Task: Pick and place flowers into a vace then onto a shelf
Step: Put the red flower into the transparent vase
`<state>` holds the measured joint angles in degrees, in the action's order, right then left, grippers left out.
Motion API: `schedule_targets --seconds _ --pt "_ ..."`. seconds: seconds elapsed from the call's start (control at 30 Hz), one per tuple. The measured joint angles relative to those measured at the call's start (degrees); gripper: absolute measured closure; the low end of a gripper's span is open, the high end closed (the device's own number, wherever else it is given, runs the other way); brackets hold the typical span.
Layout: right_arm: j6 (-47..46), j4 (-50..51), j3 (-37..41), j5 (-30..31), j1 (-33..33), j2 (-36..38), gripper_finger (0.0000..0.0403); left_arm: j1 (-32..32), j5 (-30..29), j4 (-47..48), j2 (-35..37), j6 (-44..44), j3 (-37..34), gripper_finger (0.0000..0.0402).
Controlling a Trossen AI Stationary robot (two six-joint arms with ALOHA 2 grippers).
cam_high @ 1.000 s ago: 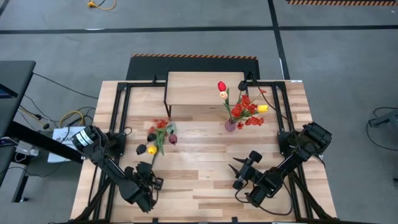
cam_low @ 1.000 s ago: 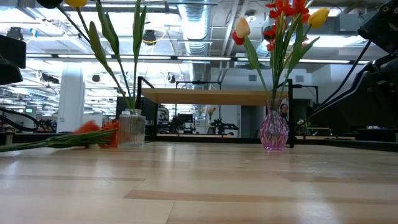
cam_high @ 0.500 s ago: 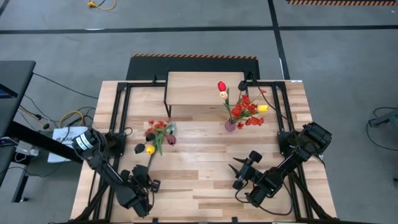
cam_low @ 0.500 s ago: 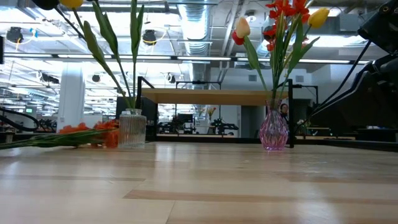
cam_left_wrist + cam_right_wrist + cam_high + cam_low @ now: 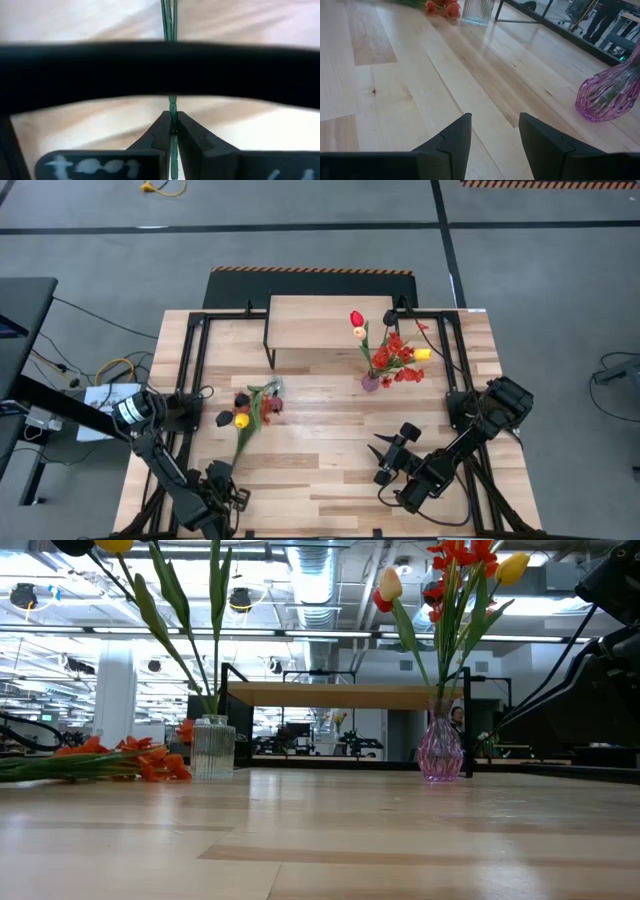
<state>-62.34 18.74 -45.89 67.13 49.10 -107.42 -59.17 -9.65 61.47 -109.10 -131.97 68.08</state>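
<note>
A spray of red-orange blossoms lies on the table, its long green stem running toward the near-left corner, where my left gripper is shut on it. Beside the blossoms a clear ribbed vase stands upright and holds a yellow tulip and a dark maroon one. A pink glass vase with several red, cream and yellow flowers stands in front of the shelf. My right gripper is open above bare table, near-right of centre. My left gripper pinches the spray's green stem near its cut end, between its two fingers. The fingers come from the table's near-left side and lie roughly along the stem. The blossom end rests on the table beside the clear vase.
The shelf stands at the middle of the far edge on thin black legs. A black metal frame runs along the table's left and right sides. Bare wood lies between the two vases and the grippers.
My left gripper has drawn back toward the table's near-left corner, staying shut on the stem. The red-orange spray has slid along the table with it, its blossoms moving from the far side of the clear vase toward the near edge.
</note>
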Motion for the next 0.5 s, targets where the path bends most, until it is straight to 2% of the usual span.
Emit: schedule_targets --seconds 0.33,0.5 --pt "-0.05 -0.28 0.00 -0.12 -0.09 0.00 0.0244 -2.16 -2.21 7.64 0.14 0.03 10.90 0.0395" --pt "-0.01 -1.02 0.00 -3.70 -0.48 0.00 0.0244 -3.06 -2.78 8.14 0.17 0.76 15.64 0.0395"
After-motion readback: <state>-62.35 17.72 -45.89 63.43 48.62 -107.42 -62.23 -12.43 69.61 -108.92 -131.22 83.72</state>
